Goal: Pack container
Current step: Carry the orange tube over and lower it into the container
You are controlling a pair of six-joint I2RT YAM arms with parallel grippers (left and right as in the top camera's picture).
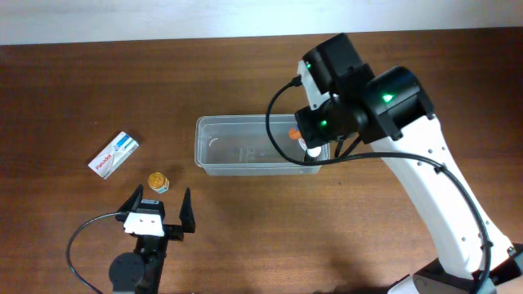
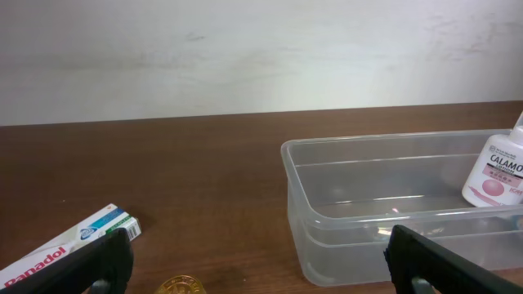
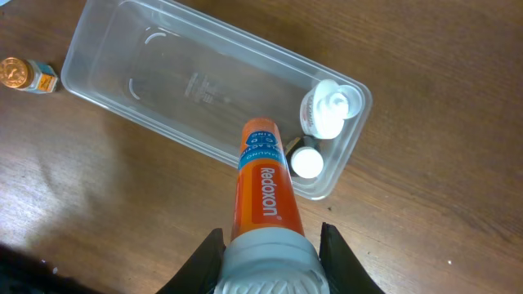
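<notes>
The clear plastic container [image 1: 237, 147] sits mid-table; it also shows in the left wrist view [image 2: 368, 220] and the right wrist view [image 3: 163, 73]. My right gripper [image 3: 270, 261] is shut on an orange Redoxon tube [image 3: 265, 192] by its white cap, held above the container's right end [image 1: 306, 135]. A white calamine bottle [image 3: 327, 110] and a small white-capped bottle [image 3: 306, 163] stand inside at that end. My left gripper [image 1: 159, 208] is open and empty, just short of a small gold-capped jar [image 1: 158, 181].
A white Panadol box [image 1: 113, 154] lies left of the container; it also shows in the left wrist view [image 2: 65, 249]. The gold-capped jar [image 3: 24, 73] sits on bare wood near the container's left end. A black cable [image 1: 82, 237] loops by the left arm.
</notes>
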